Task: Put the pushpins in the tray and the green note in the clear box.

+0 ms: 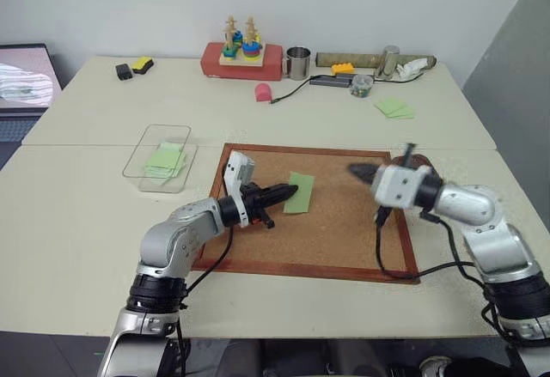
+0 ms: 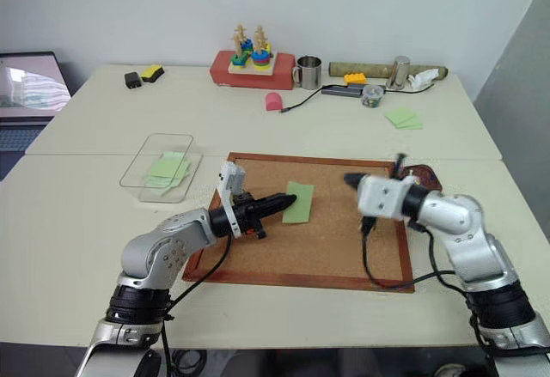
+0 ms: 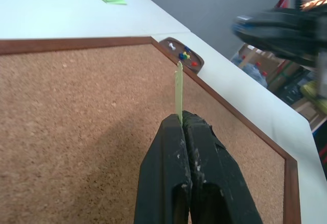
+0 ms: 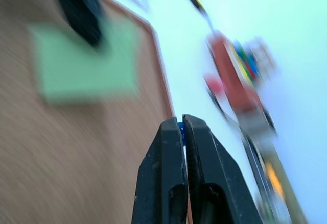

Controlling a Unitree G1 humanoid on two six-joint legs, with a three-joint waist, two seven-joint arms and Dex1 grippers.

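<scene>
Clear box (image 1: 157, 158) left of corkboard (image 1: 344, 240) – tray (image 3: 185, 58) at board's right edge.

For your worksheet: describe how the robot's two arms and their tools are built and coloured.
Both arms have silver-grey metal shells with black joint bands. Each ends in a white block at the wrist, and a black cable loops from there back along the arm. The left tool and right tool each have two slim black fingers; the left fingers show whitish scuffs.

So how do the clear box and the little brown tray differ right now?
The clear box is see-through and long, while the tray is dark reddish-brown and much smaller. The clear box lies off the corkboard's far left corner, the tray off its far right corner. The clear box holds green paper; the tray holds small coloured pushpins. Both are shallow with rounded corners.
</scene>
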